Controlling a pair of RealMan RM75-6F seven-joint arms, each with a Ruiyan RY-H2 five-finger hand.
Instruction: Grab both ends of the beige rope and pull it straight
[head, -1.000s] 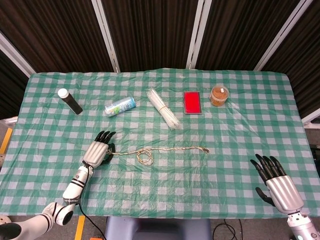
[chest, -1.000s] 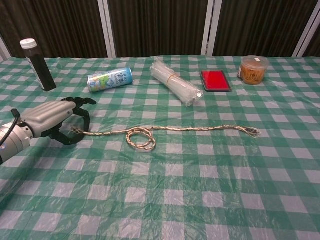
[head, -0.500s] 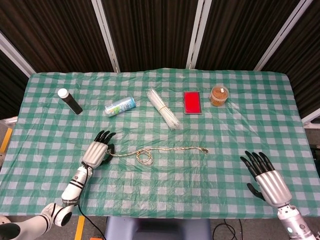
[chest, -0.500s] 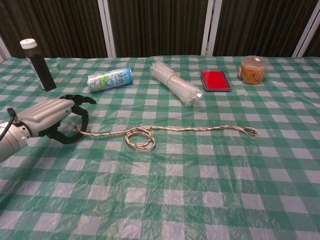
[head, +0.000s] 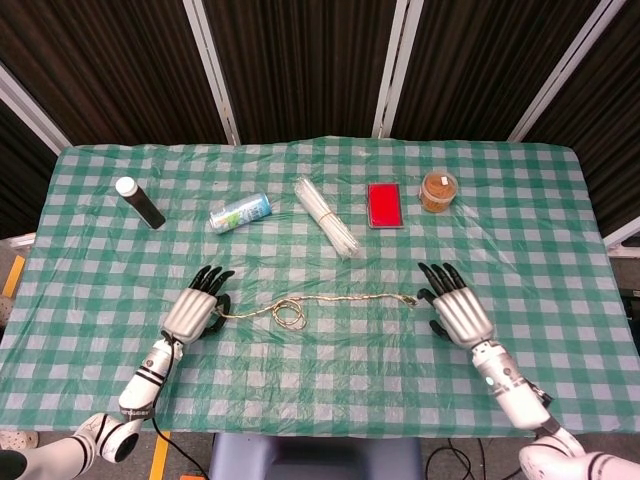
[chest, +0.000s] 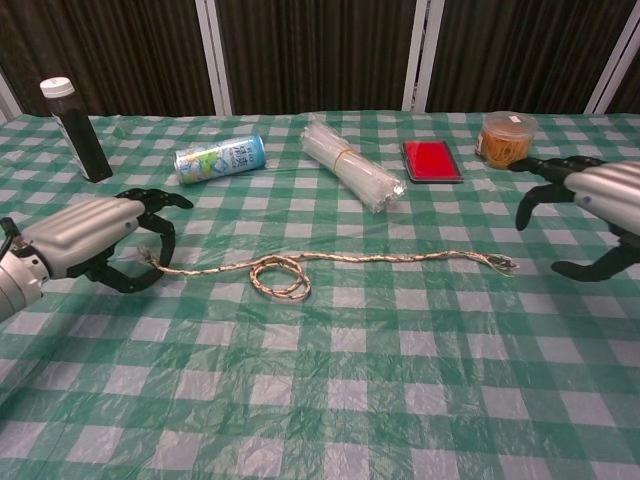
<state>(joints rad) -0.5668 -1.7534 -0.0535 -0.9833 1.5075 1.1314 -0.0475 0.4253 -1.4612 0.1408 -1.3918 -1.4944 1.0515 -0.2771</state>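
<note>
The beige rope (head: 345, 298) (chest: 400, 257) lies across the middle of the green checked tablecloth, with a small loop (chest: 281, 276) left of its centre. My left hand (head: 192, 308) (chest: 85, 235) arches over the rope's left end, with fingers above and thumb below. The thumb and index finger meet, pinching the rope. My right hand (head: 455, 310) (chest: 600, 195) hovers just right of the frayed right end (chest: 505, 265), fingers spread and holding nothing.
Along the far side stand a black bottle (head: 140, 203), a lying drink can (head: 240, 212), a bundle of white sticks (head: 325, 217), a flat red box (head: 384, 205) and a jar of orange bits (head: 438, 190). The table's front edge is close behind both hands.
My right hand has swept in from the near right corner to the rope's right end. The left hand has shifted slightly left. The rope has barely moved.
</note>
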